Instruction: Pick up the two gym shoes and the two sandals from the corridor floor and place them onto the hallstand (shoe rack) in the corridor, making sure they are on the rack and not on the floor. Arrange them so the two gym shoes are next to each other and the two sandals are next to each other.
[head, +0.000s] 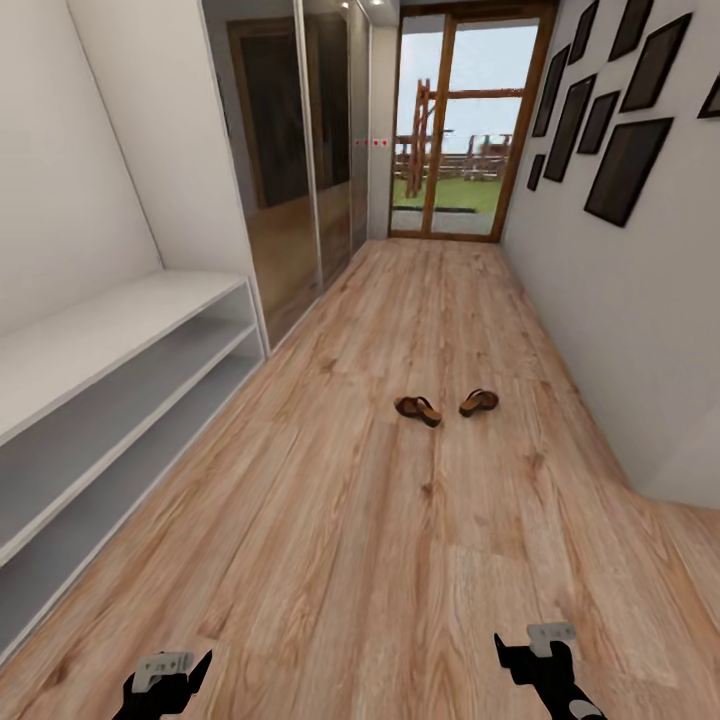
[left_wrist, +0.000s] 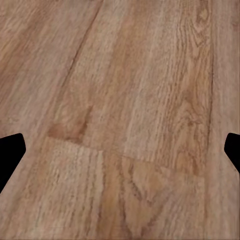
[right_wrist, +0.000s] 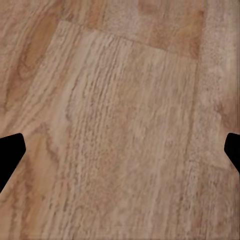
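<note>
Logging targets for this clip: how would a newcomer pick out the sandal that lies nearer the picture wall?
Look down the wood-plank corridor floor toward the glass door; two brown sandals lie mid-floor. The one meant lies nearer the wall hung with dark frames, on the robot's right. Its twin lies apart from it, toward the white hallstand.

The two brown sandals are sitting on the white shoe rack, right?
Not quite. The two brown sandals are lying on the wooden floor in the middle of the corridor, away from the white shoe rack, which stands by the left wall. The head view shows this.
</note>
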